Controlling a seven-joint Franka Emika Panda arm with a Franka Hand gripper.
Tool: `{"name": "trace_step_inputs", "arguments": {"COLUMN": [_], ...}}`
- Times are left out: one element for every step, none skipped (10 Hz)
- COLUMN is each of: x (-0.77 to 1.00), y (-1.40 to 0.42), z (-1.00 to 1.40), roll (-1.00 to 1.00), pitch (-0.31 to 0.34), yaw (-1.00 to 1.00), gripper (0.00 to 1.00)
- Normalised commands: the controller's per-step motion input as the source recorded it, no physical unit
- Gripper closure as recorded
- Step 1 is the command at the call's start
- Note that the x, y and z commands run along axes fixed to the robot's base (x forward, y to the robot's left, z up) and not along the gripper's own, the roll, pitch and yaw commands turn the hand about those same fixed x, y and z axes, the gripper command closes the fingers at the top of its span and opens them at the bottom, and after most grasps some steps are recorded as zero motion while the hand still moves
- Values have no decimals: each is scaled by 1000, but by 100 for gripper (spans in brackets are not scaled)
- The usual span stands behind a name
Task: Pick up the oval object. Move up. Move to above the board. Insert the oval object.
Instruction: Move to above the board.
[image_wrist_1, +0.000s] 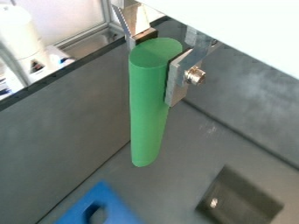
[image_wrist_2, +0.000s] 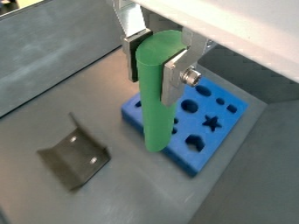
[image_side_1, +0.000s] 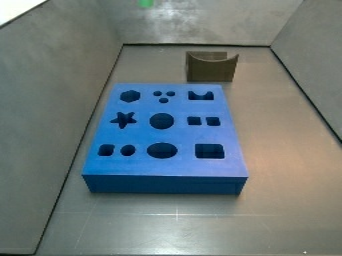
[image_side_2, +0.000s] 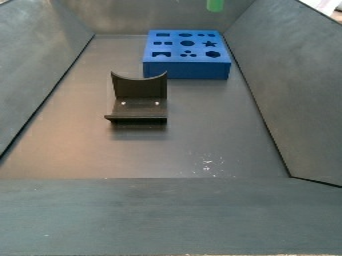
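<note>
My gripper (image_wrist_1: 155, 59) is shut on the oval object (image_wrist_1: 149, 109), a long bright green peg that hangs upright from the silver fingers (image_wrist_1: 179, 80). Both wrist views show this grip (image_wrist_2: 156, 68), with the peg (image_wrist_2: 156, 105) clamped near its upper end. The peg is high above the grey floor. The blue board (image_wrist_2: 216, 138) with dark cut-out holes lies below; in a wrist view only a corner of it shows (image_wrist_1: 84, 210). In both side views the board lies flat (image_side_1: 134, 140) (image_side_2: 187, 66). Only the peg's green tip shows at the upper edge (image_side_1: 147, 3) (image_side_2: 214, 5).
The dark fixture (image_wrist_2: 73, 155) stands on the floor apart from the board, also in the other views (image_wrist_1: 239, 203) (image_side_1: 210, 66) (image_side_2: 136, 98). Grey walls enclose the floor on all sides (image_side_1: 80, 100).
</note>
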Motion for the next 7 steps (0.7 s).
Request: {"name": "trace_step_inputs", "arguments": {"x": [231,240,247,265,273,300,287], "y": [-1000,-1000,-1000,-1000,-1000,-1000,-898], "z": [-6,-4,-4,-1,3,7,13], "roll": [-8,-2,-18,-4,-7,10,6], "pitch": [70,70,75,78,80,87,90], "yaw": [9,8,6,4,10,6,4], "gripper": [100,100,100,100,100,100,100]}}
